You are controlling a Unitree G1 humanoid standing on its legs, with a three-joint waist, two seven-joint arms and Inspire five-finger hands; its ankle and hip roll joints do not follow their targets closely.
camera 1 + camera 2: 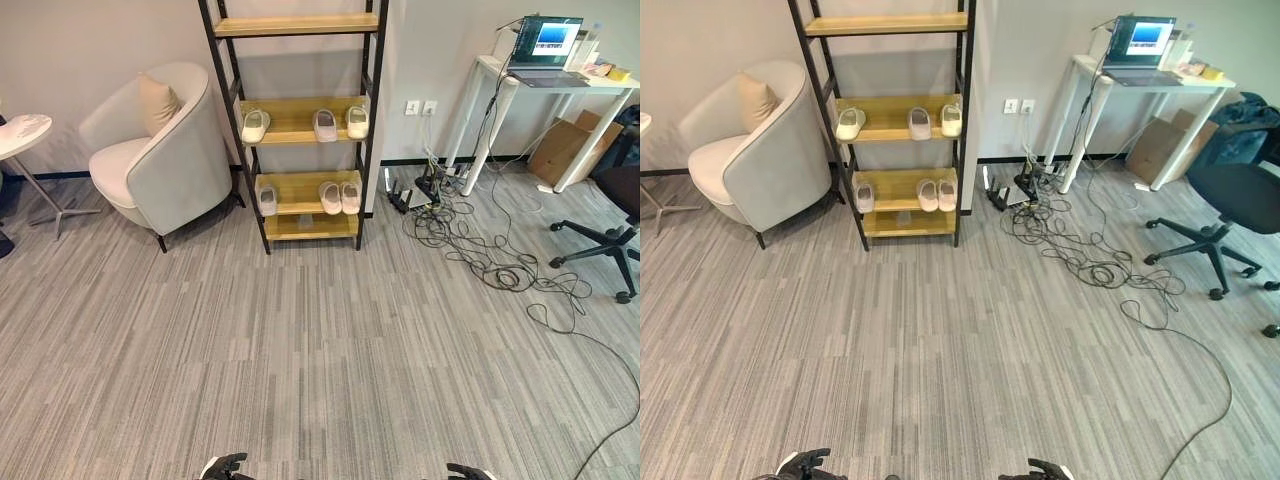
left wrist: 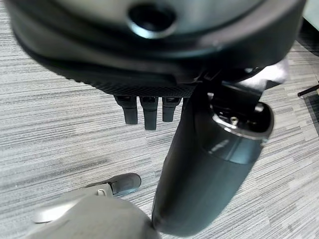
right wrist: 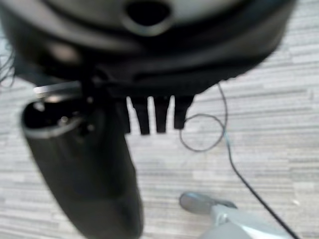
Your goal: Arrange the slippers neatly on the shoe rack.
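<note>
Six pale slippers on the shoe rack by the wall: three per shelf, middle and lower. Left robot hand and right robot hand low over the carpet, fingers straight, holding nothing.

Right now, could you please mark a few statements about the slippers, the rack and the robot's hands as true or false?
1. The shoe rack stands against the wall beside an armchair. True.
2. All the slippers lie on the floor. False: three sit on the middle shelf and three on the lower shelf.
3. The left hand holds a slipper. False: it hangs over bare carpet with straight fingers and holds nothing.
4. The right hand is open and holds nothing. True.
5. The top shelf is full of slippers. False: nothing shows on it.
6. A laptop stands open on the white desk. True.
</note>
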